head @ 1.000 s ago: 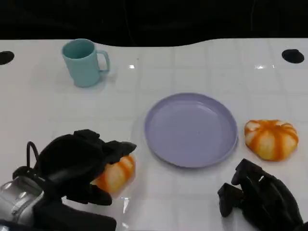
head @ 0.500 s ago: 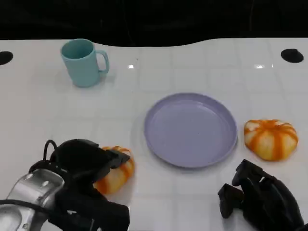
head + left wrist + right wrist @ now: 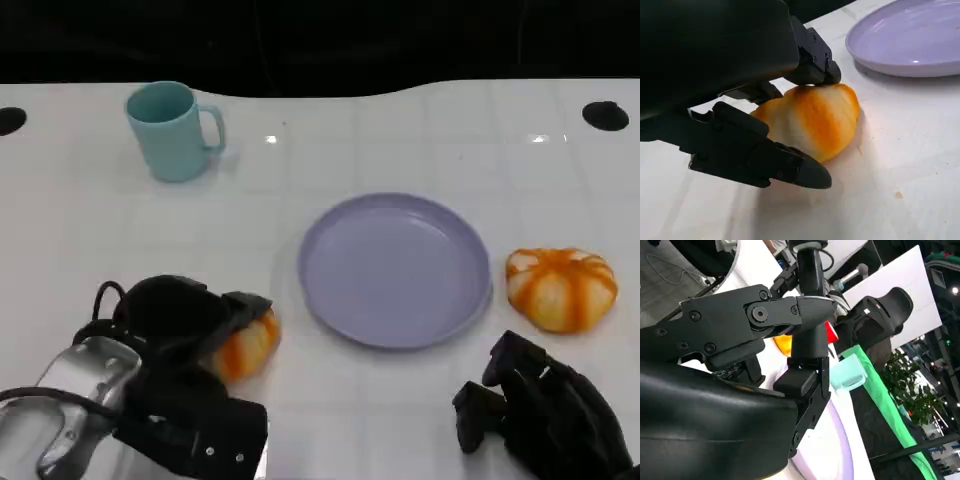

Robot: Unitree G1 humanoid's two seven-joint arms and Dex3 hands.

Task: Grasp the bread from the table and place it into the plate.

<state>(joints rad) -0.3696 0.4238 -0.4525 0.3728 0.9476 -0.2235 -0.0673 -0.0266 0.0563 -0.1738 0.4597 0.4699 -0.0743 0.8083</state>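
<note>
At the table's near left, the left hand (image 3: pixel 185 325) wraps a bread (image 3: pixel 243 343); in the left wrist view its fingers (image 3: pixel 785 167) lie on both sides of the bun (image 3: pixel 815 120), one touching its top and another along its side, closing on it. That bread sits on the white table (image 3: pixel 100 220), orange-striped and just beside the plate's near left rim, not in it. Behind the hand, a silver forearm (image 3: pixel 60 410) comes in from the lower left with a black cable looped over it.

Near right, the right hand (image 3: pixel 545 415) rests low over the table with its fingers curled in and nothing in them; the right wrist view shows the same black fingers (image 3: pixel 805 350) folded close together.

Further out, the lilac plate (image 3: pixel 470 300) lies in the middle of the table with nothing in it. A second bread (image 3: pixel 560 288) sits just beside the plate's right rim, apart from the right hand and beyond it.

Farthest back on the left stands a teal mug (image 3: pixel 172 130), upright, its handle turned to the right, well apart from the plate. Two dark round holes (image 3: pixel 606 115) mark the table's far corners, and beyond its edge all is black
</note>
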